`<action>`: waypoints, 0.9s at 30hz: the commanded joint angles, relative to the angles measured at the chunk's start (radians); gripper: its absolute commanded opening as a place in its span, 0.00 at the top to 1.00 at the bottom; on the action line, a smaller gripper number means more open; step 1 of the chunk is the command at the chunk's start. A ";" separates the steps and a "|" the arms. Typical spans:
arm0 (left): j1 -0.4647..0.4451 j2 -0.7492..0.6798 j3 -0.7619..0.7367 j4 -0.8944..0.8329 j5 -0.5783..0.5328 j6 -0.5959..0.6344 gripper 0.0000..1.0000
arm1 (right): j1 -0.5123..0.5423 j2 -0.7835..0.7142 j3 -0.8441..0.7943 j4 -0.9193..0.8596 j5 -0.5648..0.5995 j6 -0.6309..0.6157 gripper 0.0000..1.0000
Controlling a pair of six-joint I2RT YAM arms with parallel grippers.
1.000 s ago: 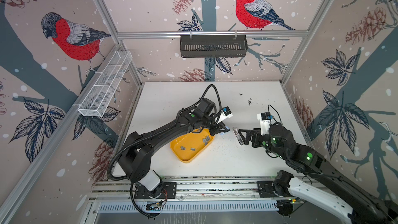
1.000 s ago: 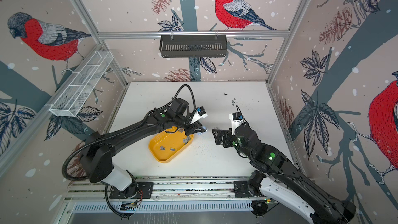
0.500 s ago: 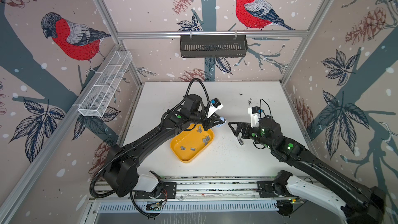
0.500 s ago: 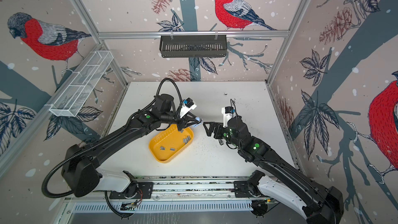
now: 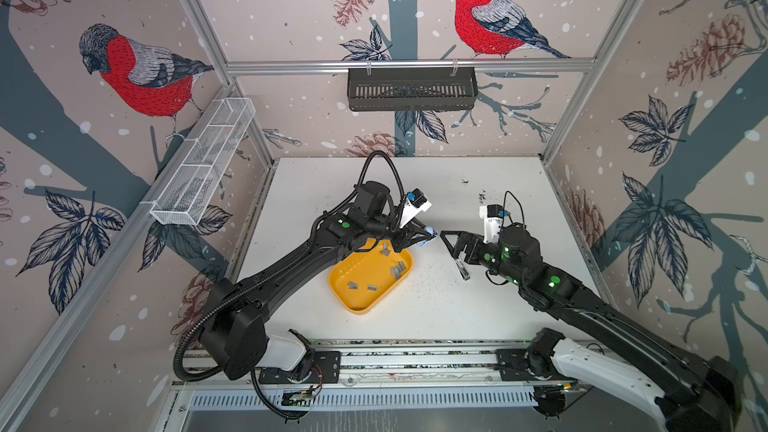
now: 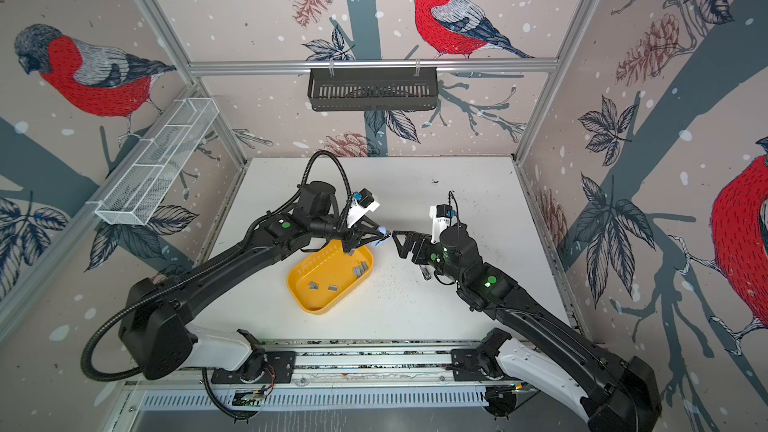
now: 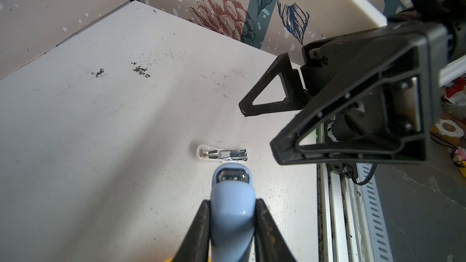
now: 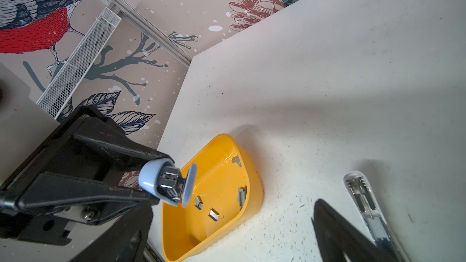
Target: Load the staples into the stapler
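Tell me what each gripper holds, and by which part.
Left gripper clamps the blue stapler by its sides, front end poking out. Right gripper is open, holding nothing.

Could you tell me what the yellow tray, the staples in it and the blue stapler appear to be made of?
The tray looks like glossy moulded plastic: even yellow, rounded corners, a glint on its wall. The staples are metal: grey, ribbed, shiny faces. The stapler has a smooth pale-blue shell, probably plastic, with bright metal parts at its open end.
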 commanded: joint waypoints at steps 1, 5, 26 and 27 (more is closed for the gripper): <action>-0.001 -0.004 -0.005 0.053 0.028 -0.003 0.77 | -0.003 0.003 -0.006 0.052 -0.006 0.009 0.00; -0.003 0.001 -0.003 0.054 0.034 -0.005 0.78 | -0.008 0.009 -0.009 0.056 -0.010 0.010 0.00; -0.021 -0.007 -0.004 0.049 0.022 0.005 0.79 | -0.022 0.073 -0.016 0.083 -0.048 0.014 0.00; -0.021 -0.009 -0.005 0.051 0.022 0.004 0.79 | -0.023 0.075 -0.016 0.079 -0.049 0.014 0.00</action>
